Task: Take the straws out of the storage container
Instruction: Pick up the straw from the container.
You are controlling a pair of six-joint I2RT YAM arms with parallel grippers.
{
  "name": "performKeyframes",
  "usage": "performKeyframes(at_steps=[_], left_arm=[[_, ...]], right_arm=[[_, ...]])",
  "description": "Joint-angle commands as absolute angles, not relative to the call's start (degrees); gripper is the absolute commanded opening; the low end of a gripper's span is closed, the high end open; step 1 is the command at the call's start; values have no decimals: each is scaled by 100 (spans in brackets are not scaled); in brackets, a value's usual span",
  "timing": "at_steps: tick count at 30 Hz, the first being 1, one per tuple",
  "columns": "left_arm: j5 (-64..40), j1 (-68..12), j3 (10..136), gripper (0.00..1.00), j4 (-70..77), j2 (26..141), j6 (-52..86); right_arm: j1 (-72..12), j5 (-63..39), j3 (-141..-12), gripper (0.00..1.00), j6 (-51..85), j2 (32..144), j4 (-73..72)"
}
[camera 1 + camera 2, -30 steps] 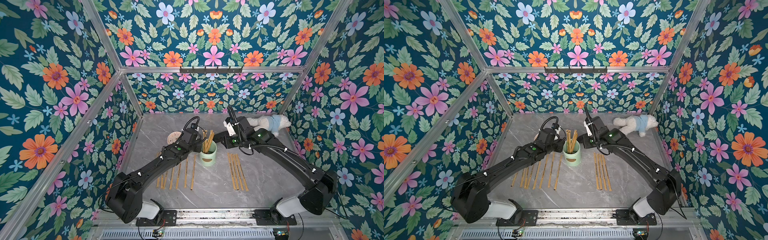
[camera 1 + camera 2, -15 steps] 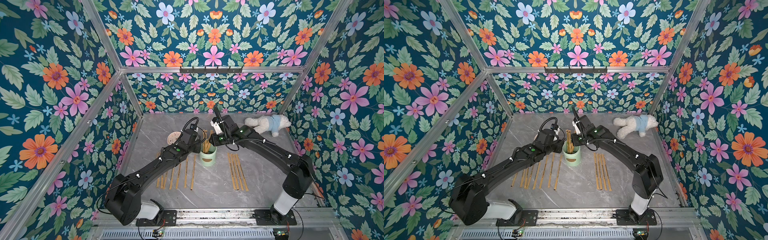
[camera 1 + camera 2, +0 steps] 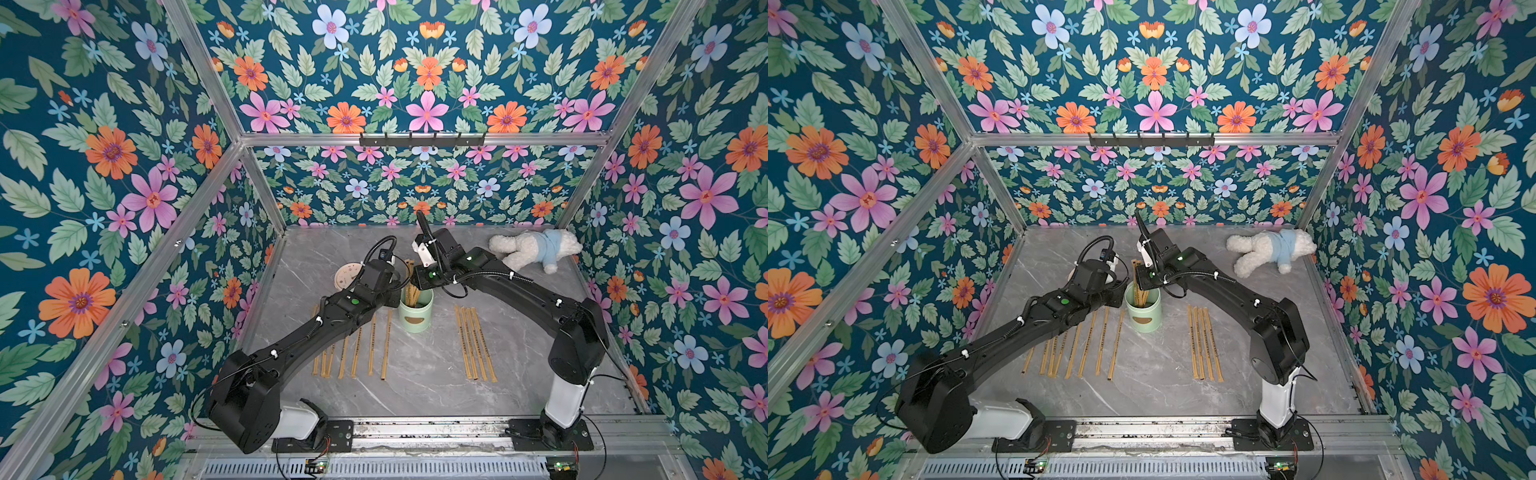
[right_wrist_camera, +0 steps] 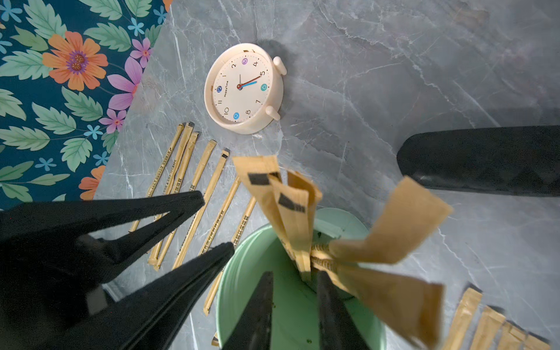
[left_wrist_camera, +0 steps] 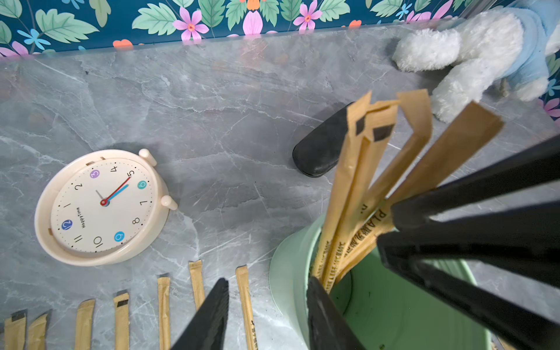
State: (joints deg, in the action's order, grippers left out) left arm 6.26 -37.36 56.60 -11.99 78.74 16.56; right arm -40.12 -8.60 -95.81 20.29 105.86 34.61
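Note:
The storage container [image 3: 415, 312] is a mint-green canister standing mid-table, with a few tan straws [image 5: 357, 181] still leaning in it. More straws lie flat: a row [image 3: 357, 345] on its left and a tight group [image 3: 473, 340] on its right. My left gripper [image 5: 268, 280] is open and straddles the container's wall, one finger inside the rim and one outside. My right gripper [image 4: 295, 274] hangs open over the container's mouth. Its fingertips flank the lower part of the straw bundle [image 4: 291, 218] without clamping it.
A cream round clock [image 3: 348, 275] lies flat behind and to the left of the container. A black oblong case [image 5: 321, 145] lies behind the container. A white plush toy in blue [image 3: 536, 249] lies at the back right. Flowered walls enclose the table on three sides.
My right arm has swung left, from behind and to the right of the container to over its mouth, and its jaws have narrowed a little. The left arm has stayed put.

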Motion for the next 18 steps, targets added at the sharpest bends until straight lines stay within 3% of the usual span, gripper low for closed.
performKeyframes(at_steps=[1, 18], left_arm=[[702, -3724, 5660, 45, -1155, 7840, 1653], [736, -3718, 5634, 45, -1204, 7783, 1617]], right_arm=[[-4012, -897, -9682, 27, 1964, 10669, 3445], [-4019, -739, -10052, 27, 1836, 11028, 3680]])
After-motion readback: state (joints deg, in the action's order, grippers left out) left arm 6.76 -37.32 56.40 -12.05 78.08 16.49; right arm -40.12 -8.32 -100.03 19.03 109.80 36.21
